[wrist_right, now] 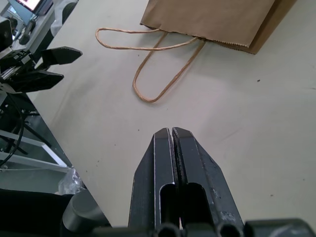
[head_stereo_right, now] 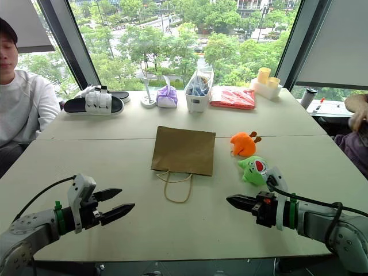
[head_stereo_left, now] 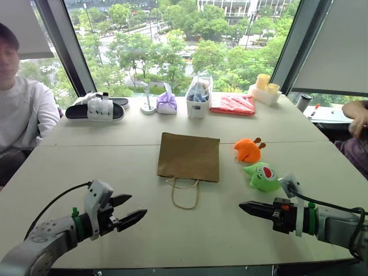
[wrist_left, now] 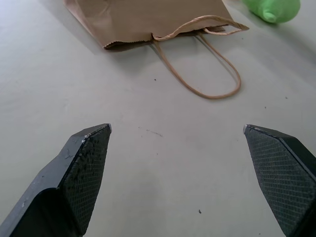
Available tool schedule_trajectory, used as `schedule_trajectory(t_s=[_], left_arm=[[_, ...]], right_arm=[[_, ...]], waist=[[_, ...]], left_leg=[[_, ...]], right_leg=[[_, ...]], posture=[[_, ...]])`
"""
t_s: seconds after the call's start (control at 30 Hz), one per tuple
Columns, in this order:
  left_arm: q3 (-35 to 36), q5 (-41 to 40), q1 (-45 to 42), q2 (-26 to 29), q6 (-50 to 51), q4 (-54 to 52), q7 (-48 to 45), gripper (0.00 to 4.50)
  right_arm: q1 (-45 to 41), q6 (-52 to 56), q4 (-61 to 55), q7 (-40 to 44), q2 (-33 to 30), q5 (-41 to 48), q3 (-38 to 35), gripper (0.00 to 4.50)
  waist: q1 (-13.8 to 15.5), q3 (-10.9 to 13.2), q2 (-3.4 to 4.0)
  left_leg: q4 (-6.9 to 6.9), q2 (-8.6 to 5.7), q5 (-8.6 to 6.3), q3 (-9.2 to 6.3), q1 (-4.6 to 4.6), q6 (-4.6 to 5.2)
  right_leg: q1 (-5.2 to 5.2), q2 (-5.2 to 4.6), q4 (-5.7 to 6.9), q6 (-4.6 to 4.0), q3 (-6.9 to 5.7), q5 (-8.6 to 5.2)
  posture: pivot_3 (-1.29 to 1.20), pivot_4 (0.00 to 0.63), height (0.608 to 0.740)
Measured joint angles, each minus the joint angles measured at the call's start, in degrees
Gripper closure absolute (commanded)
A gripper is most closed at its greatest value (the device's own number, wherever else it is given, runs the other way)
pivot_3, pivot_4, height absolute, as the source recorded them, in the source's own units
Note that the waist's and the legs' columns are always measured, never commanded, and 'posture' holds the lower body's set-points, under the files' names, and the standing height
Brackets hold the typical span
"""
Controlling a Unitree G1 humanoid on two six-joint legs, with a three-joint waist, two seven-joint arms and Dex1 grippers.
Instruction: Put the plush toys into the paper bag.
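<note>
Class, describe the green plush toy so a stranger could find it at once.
On the pale table, look right of the flat brown paper bag. Two toys lie there; the green plush toy is nearer the robot, with a red mouth, unlike the orange plush toy behind it.

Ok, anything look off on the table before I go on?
Only the paper bag: it lies flat and collapsed, mouth shut, handles sprawled toward the robot. Orange toy and green toy sit intact beside it.

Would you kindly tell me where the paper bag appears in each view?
Left eye view: paper bag mid-table, left of the orange toy.
Right eye view: likewise mid-table.
Left wrist view: bag beyond the open left pincer.
Right wrist view: bag beyond the shut right pincer.
Shared landmark: its cord handle.
</note>
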Motion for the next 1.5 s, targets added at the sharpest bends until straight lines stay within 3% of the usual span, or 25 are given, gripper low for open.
schedule_trajectory(t_s=[0.37, 0.47, 0.53, 0.63, 0.7, 0.9, 1.13, 1.23, 1.43, 1.47, 1.5], left_arm=[[0.67, -2.13, -1.47, 0.37, 1.38, -0.10, 0.83, 0.09], [-0.01, 0.36, -3.91, 3.40, -0.05, 0.47, -0.46, 0.09], [-1.87, 4.48, -9.51, 8.02, -3.14, 3.79, -3.39, 0.09], [-7.77, 11.16, -21.23, 10.67, -10.80, 8.39, -9.13, 0.09], [-13.17, 14.71, -28.08, 8.02, -16.03, 11.60, -12.41, 0.09], [-28.31, 26.66, -36.58, 1.81, -32.80, 26.03, -22.08, 0.09], [-33.07, 33.92, -45.45, -6.94, -47.28, 44.27, -25.55, 0.09], [-33.16, 34.68, -48.11, -10.81, -49.81, 49.31, -25.54, 0.86], [-33.05, 34.56, -48.78, -12.73, -50.98, 52.30, -27.59, 3.98], [-32.97, 34.47, -48.78, -12.73, -50.99, 52.30, -28.06, 4.40], [-32.90, 34.31, -48.78, -12.73, -50.99, 52.30, -28.83, 4.46]], right_arm=[[-0.04, -0.06, 0.14, 0.71, 0.17, -1.03, 0.64, 4.50], [0.21, -0.14, 0.14, 0.68, 0.72, -1.54, 0.56, 4.50], [-0.02, -0.12, 0.12, 0.51, 1.22, -1.71, 0.56, 4.50], [-0.37, 0.22, -0.06, 0.43, 1.13, -1.75, 0.55, 4.50], [-0.96, 0.58, -0.15, 0.28, 1.13, -1.75, 0.56, 4.50], [-1.08, 0.50, -1.09, -2.43, 2.77, -1.78, 0.16, 4.50], [1.02, -0.50, -4.28, -5.99, 6.44, -1.82, 0.09, 4.50], [1.64, -0.96, -5.29, -7.52, 7.65, -2.02, 0.57, 4.50], [2.10, -1.64, -6.73, -9.68, 9.02, -2.42, 1.04, 4.50], [2.08, -1.64, -6.90, -9.88, 9.10, -2.41, 1.21, 4.50], [1.96, -1.64, -6.94, -10.25, 9.22, -2.41, 1.64, 4.50]], waist=[[0.02, 0.00, 0.00], [0.04, 0.01, -0.02], [0.28, 0.02, -0.01], [0.98, 0.00, 0.00], [1.34, -0.04, 0.10], [1.18, -0.01, 0.03], [1.49, 0.02, -0.03], [1.37, 0.01, -0.03], [0.64, 0.02, -0.03], [0.59, 0.02, -0.03], [0.46, 0.02, -0.04]], left_leg=[[0.01, -0.04, 0.00, 0.00, 0.01, 0.00], [0.01, -0.10, 0.00, 0.05, 0.01, 0.00], [0.03, -0.11, 0.01, 0.07, 0.00, -0.01], [0.05, -0.14, 0.02, 0.17, 0.01, -0.02], [0.00, -0.15, 0.02, 0.25, 0.01, -0.01], [-0.14, -0.13, -0.01, 0.28, -0.07, 0.03], [0.03, -0.18, -0.01, 0.18, -0.08, 0.04], [0.03, -0.19, 0.00, 0.18, -0.05, 0.05], [0.02, -0.16, 0.00, 0.14, 0.00, 0.05], [0.02, -0.16, 0.00, 0.13, 0.00, 0.05], [0.03, -0.16, 0.00, 0.13, 0.02, 0.05]], right_leg=[[0.01, 0.00, 0.00, 0.00, 0.00, 0.00], [0.01, 0.03, 0.02, -0.01, -0.02, 0.00], [0.02, 0.05, 0.03, -0.02, -0.10, 0.00], [0.08, 0.03, -0.05, -0.02, -0.07, 0.00], [0.10, 0.01, -0.23, 0.01, 0.01, 0.02], [-0.08, 0.06, -0.24, 0.20, -0.01, 0.14], [0.10, 0.03, -0.27, 0.22, -0.06, 0.14], [0.12, 0.04, -0.25, 0.28, -0.06, 0.17], [-0.06, 0.10, 0.17, 0.43, -0.10, 0.23], [-0.06, 0.10, 0.17, 0.43, -0.10, 0.23], [-0.02, 0.10, 0.17, 0.43, -0.10, 0.23]], posture=[[0.00, 0.150, 0.740], [0.00, 0.150, 0.740], [0.00, 0.150, 0.740], [0.00, 0.150, 0.740], [0.00, 0.150, 0.740], [0.00, 0.150, 0.740], [0.00, 0.150, 0.740], [0.00, 0.150, 0.740], [0.00, 0.150, 0.740], [0.00, 0.150, 0.740], [0.00, 0.150, 0.740]])
